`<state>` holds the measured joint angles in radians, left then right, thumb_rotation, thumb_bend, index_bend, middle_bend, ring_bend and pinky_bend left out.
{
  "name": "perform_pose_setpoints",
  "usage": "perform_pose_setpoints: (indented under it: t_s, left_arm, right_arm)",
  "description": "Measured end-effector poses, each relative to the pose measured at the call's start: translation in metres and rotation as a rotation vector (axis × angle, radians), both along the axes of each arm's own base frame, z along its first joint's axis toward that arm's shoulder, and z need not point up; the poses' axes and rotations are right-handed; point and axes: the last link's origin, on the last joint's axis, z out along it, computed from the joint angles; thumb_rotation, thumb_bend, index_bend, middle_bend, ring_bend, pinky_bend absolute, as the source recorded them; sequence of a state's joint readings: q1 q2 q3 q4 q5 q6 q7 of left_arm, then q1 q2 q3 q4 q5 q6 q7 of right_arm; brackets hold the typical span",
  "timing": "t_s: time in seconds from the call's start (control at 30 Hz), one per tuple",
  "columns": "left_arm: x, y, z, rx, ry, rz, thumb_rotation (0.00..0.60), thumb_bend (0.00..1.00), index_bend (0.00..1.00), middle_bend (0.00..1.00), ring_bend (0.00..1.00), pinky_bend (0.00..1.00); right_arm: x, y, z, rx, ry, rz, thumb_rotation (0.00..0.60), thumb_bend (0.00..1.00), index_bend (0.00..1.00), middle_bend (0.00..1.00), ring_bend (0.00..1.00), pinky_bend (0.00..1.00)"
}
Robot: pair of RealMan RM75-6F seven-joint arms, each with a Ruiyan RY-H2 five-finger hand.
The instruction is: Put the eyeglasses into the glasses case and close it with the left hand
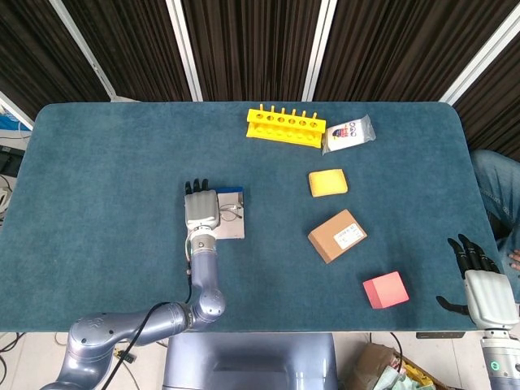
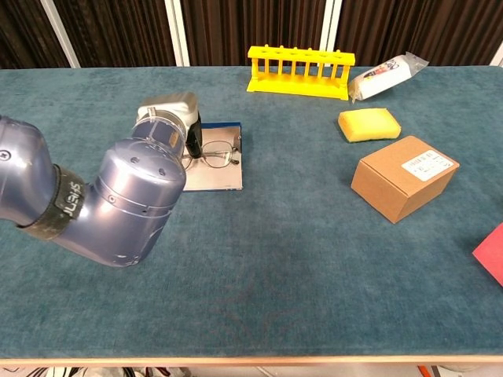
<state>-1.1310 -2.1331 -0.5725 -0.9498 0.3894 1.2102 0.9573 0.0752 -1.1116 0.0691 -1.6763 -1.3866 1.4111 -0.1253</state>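
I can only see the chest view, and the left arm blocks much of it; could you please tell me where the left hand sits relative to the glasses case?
Observer: In the head view, the left hand covers the left part of the glasses case; the eyeglasses lie on the case just right of it.
Operator: Thank you. Where is the right hand? I cannot see it.
Observer: The right hand is at the near right corner of the table, fingers spread, holding nothing.
Operator: And the red thing at my right edge?
Observer: It is a red block, lying nearer the robot than the cardboard box.
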Motion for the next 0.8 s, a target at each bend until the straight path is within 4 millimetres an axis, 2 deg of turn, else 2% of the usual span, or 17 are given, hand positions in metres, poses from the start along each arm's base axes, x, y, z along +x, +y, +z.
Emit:
perform_pose_setpoints:
  t_s: [0.37,0.63,0.7,0.77,0.8]
  left_arm:
    - [0.003,-0.002,-0.001,0.002,0.012,-0.039,0.600,0.42,0.41,0.11,0.00,0.01]
    - [0.011,-0.018,0.010,-0.018,0.009,-0.106,0.600,0.42,0.38,0.11,0.00,0.02]
    - [0.012,-0.022,0.017,-0.022,0.004,-0.120,0.600,0.42,0.37,0.11,0.01,0.08]
    - [0.010,-0.026,0.023,-0.023,0.006,-0.133,0.600,0.44,0.35,0.14,0.06,0.20]
    - [0.009,-0.028,0.028,-0.022,0.012,-0.143,0.600,0.45,0.34,0.16,0.13,0.31]
  right_arm:
    - [0.000,0.000,0.000,0.001,-0.004,-0.005,0.600,0.14,0.07,0.02,0.10,0.23]
    - [0.000,0.000,0.000,0.002,-0.008,-0.006,0.600,0.14,0.07,0.02,0.10,0.23]
    - [0.000,0.000,0.000,0.003,-0.009,-0.009,0.600,0.14,0.07,0.02,0.10,0.23]
    - [0.000,-0.001,0.000,0.003,-0.008,-0.009,0.600,0.14,0.07,0.02,0.10,0.23]
    - [0.000,0.000,-0.001,0.002,-0.008,-0.009,0.600,0.14,0.07,0.02,0.10,0.23]
